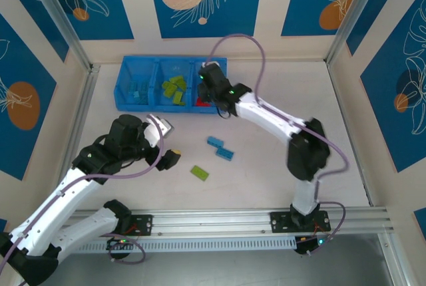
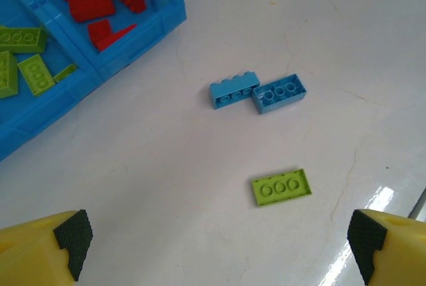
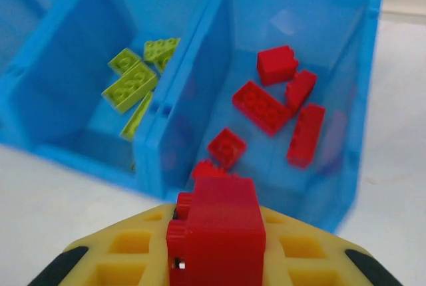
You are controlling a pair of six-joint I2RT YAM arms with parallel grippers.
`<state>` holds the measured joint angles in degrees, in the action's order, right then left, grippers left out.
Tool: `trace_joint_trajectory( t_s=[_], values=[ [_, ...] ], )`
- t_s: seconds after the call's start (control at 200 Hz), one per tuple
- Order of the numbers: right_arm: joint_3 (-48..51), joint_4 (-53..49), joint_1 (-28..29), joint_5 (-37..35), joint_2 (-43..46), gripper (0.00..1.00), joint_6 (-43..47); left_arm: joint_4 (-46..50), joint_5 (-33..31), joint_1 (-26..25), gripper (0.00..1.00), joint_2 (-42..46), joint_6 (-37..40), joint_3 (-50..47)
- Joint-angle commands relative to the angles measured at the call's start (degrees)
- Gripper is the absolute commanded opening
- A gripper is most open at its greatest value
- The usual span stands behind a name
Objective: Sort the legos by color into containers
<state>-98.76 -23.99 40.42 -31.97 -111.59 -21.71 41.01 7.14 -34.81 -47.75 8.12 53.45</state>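
Red brick (image 3: 216, 223) is sitting clamped in the right gripper (image 1: 214, 98), hovering at the blue tray's (image 3: 46, 141) red compartment (image 3: 299, 20), likely for dropping (lime bricks (image 3: 136, 83) are lying next door). Left gripper (image 2: 219, 243), jaws apart, is hanging over two light blue bricks (image 2: 256, 91) and one loose lime brick (image 2: 281, 187) on the table (image 2: 133, 166).

From above, the right gripper (image 1: 210, 97) and its wrist cover most of the right-end compartment of the tray (image 1: 150, 105) and the light blue bricks (image 1: 138, 90) at its left end are too small to count, while the right wrist view's bottom edge cuts off the red brick (image 3: 216, 229) it grips.
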Motion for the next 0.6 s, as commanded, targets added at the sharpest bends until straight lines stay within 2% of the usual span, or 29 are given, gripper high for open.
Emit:
trace_joint_trajectory(
  t_s=[0.0, 0.12, 0.26, 0.435, 0.595],
  values=[
    [-11.67, -8.55, -1.22, -0.85, -8.89, 0.23, 3.1, -0.56, -3.62, -0.43, 1.0, 0.15, 0.91, -0.53],
    [-22.28, -14.19, -1.14, -0.23, -14.09, 0.39, 3.93, -0.45, -5.65, -0.37, 1.0, 0.51, 0.85, -0.72],
    [-24.68, -18.09, -1.05, 0.39, -11.1, 0.45, 2.94, -0.76, -5.99, -0.38, 1.0, 0.08, 0.67, -0.89],
    [-15.65, -18.98, 0.34, 5.68, 3.15, 0.46, 2.25, -0.99, -7.06, -0.38, 1.0, -0.45, 0.07, -0.85],
    [1.5, -17.2, 3.99, 10.9, 21.27, 0.51, 1.67, 0.44, -8.59, -0.55, 1.0, -1.61, -4.5, 0.91]
  ],
)
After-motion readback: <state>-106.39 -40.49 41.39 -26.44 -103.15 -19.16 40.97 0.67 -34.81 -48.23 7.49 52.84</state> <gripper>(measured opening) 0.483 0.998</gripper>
